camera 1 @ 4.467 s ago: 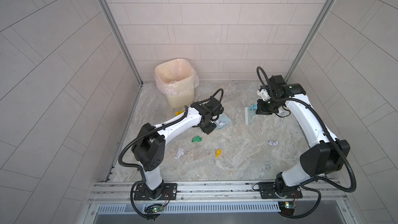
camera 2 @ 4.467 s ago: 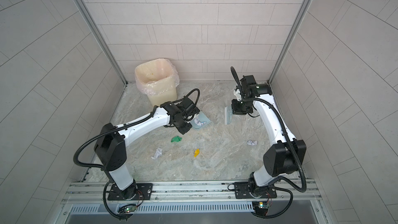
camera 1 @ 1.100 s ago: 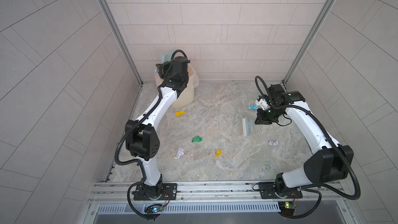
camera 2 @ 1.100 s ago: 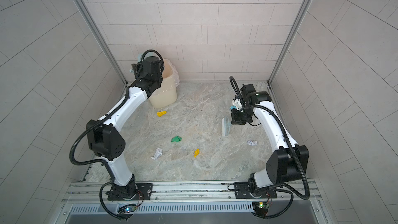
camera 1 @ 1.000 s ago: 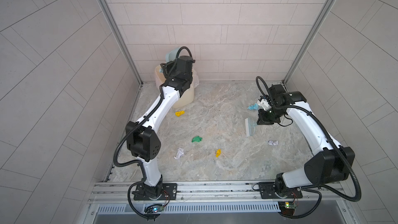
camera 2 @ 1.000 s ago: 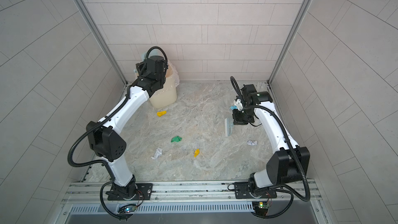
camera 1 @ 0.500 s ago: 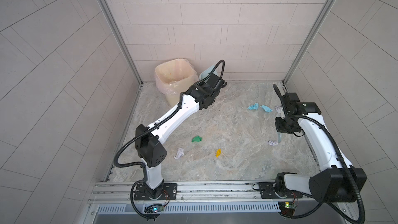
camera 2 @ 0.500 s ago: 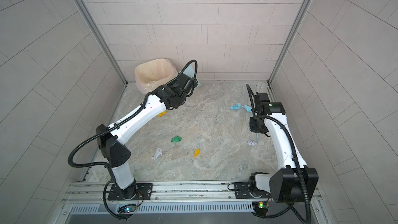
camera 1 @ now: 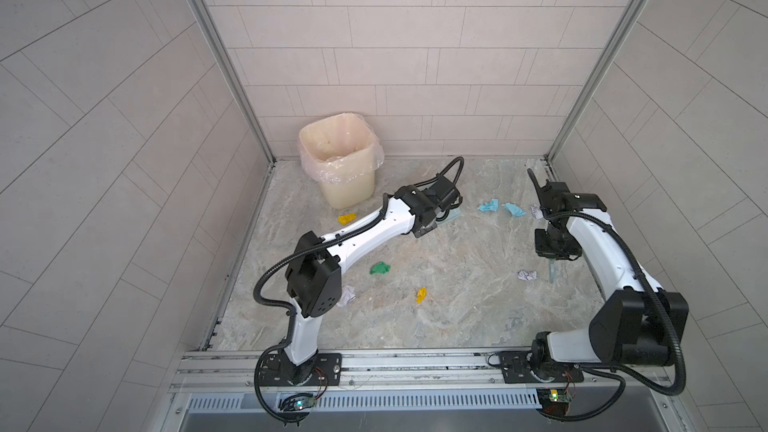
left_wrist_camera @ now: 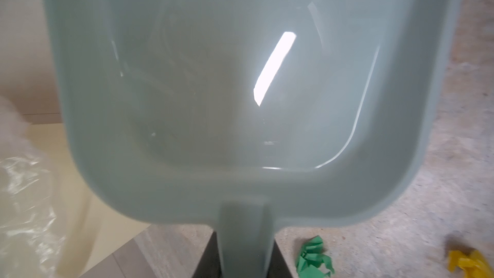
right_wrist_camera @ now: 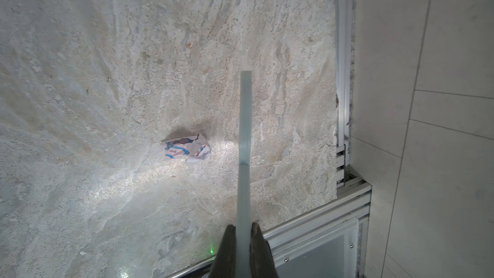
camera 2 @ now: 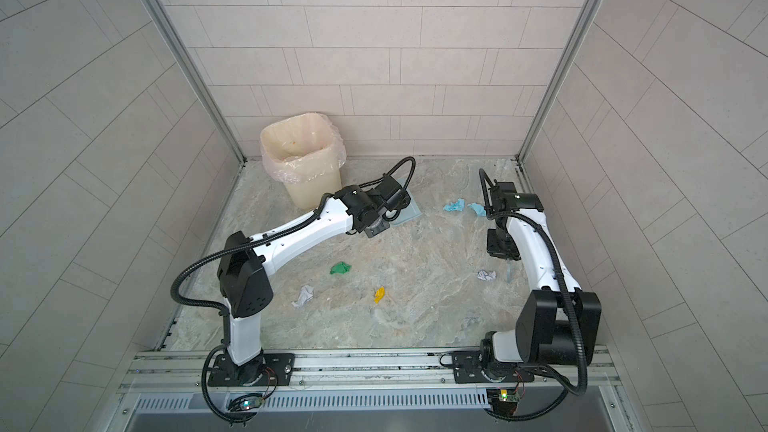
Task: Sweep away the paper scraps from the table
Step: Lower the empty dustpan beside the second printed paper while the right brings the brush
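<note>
You have a cream waste bin (camera 1: 351,191) with a clear plastic liner (camera 1: 316,170) at eleven o'clock, a pale blue dustpan (camera 2: 409,211) near it at twelve, and a hand brush (right_wrist_camera: 244,143), seen edge-on, at three.

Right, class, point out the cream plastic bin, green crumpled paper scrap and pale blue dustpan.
Cream plastic bin (camera 1: 353,193), in a top view: front wall.
Green crumpled paper scrap (camera 1: 379,268), in a top view: middle.
Pale blue dustpan (left_wrist_camera: 203,89), left wrist view: inner floor.
</note>
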